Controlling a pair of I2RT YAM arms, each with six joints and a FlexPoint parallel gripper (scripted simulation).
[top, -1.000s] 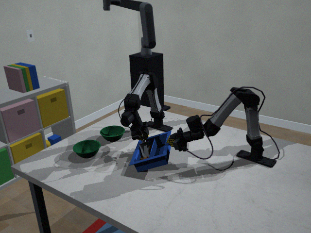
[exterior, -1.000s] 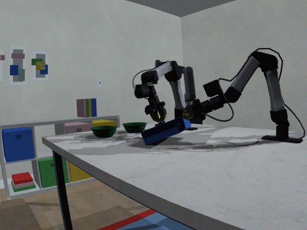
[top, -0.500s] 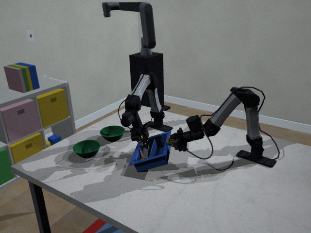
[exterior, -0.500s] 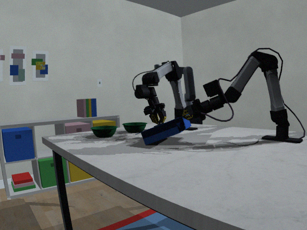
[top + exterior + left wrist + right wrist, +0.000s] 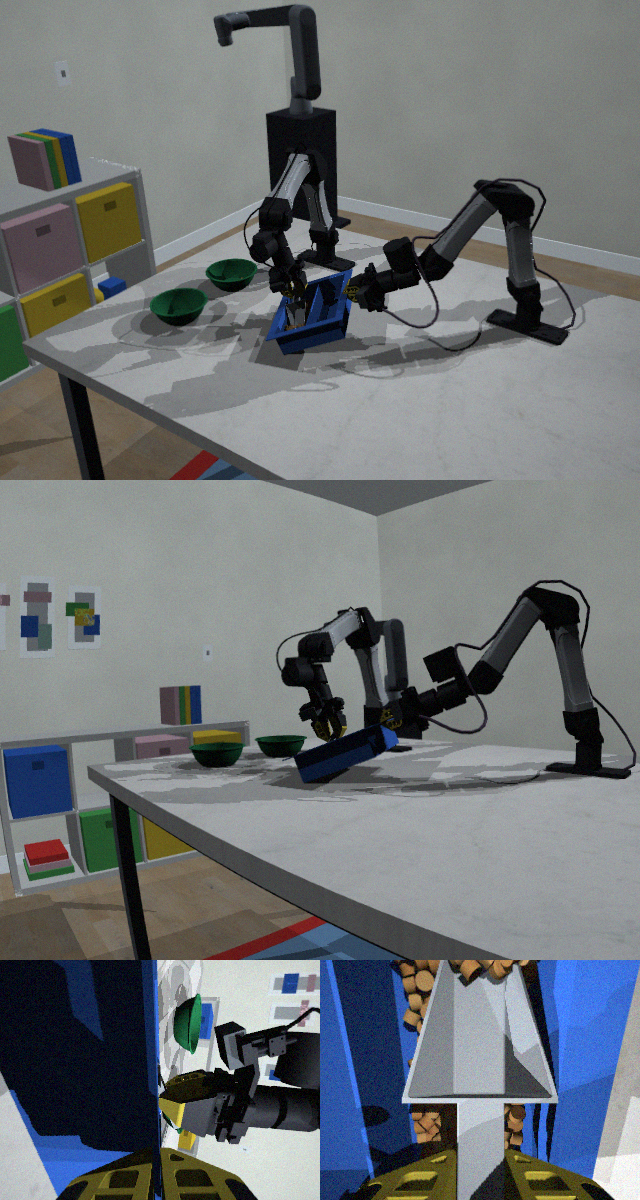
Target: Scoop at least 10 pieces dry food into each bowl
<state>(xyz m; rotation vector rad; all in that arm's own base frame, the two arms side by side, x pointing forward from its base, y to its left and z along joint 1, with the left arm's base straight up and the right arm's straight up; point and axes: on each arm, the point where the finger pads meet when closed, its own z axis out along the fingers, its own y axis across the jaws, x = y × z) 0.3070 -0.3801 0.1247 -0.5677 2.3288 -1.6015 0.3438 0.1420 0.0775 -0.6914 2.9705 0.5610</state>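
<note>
Two green bowls are standing upright on the pale, faintly veined worktop, one near bowl and one far bowl, both round with flaring sides. To their right, one blue box, straight-walled with a divider, is tilting, its right side raised. The left end effector is clamping the box's raised wall. The right end effector is pinching the flat handle of one scoop, smooth, pale grey and flat-bottomed, inside the box's left compartment. Many tan food pieces, short matte cylinders too crowded to count, are lying beside and beneath the scoop, with several at its open front; whether those are resting inside it is unclear.

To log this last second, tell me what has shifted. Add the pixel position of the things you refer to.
The right gripper (image 5: 296, 289) (image 5: 330, 733) (image 5: 158, 1096) (image 5: 480, 1158) and its scoop (image 5: 296, 315) (image 5: 480, 1035) shifted slightly toward the near, lower end of the box (image 5: 311, 341) (image 5: 330, 761) (image 5: 47, 1160) (image 5: 580, 1050). The left gripper (image 5: 353, 290) (image 5: 391, 718) (image 5: 157, 1156), clamped on the rim, the tilted box and both bowls (image 5: 178, 308) (image 5: 217, 756) (image 5: 187, 1025) stayed.
</note>
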